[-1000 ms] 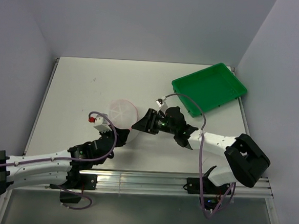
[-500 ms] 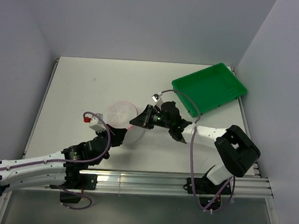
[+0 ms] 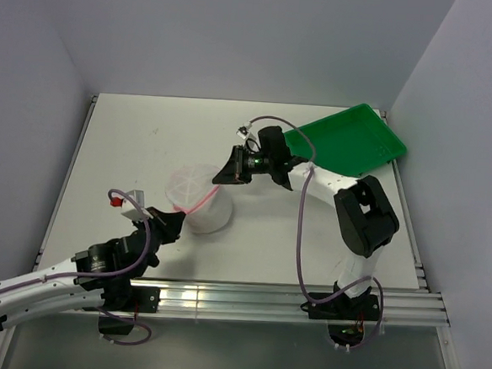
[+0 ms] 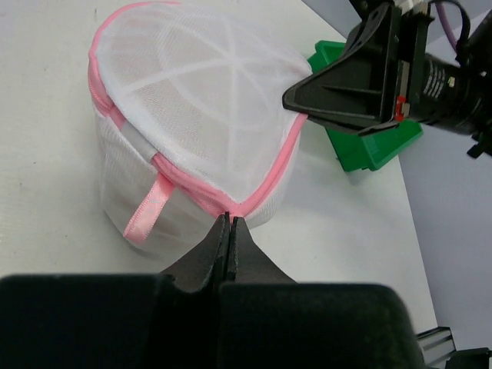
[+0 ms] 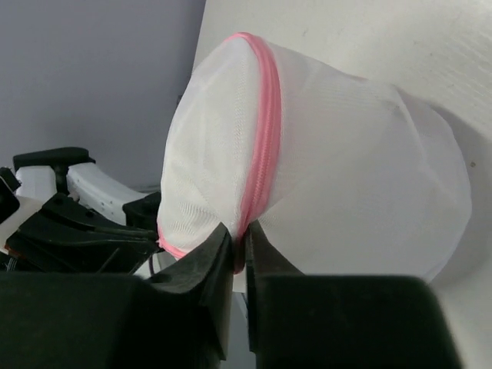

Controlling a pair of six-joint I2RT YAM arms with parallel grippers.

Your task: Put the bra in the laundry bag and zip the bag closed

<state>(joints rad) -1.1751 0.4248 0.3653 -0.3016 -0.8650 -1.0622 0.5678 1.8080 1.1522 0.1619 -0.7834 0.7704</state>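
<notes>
top view: rounded white mesh laundry bag with pink zipper rim [image 3: 198, 200] stands mid white table [image 3: 131, 134], left gripper [image 3: 178, 223] at its near edge, right gripper [image 3: 222, 175] at its far edge
left wrist: fingers squeezed together on the pink rim
right wrist: narrow pinch, clamped on the rim too

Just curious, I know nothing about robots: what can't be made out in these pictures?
Bra: cloudy laundry bag mesh hides contents, every view.
Zipper pull: unseen; wrist views, left gripper and right gripper cover the rim where pinched.
Tray: near edge, top view, behind right arm.
</notes>
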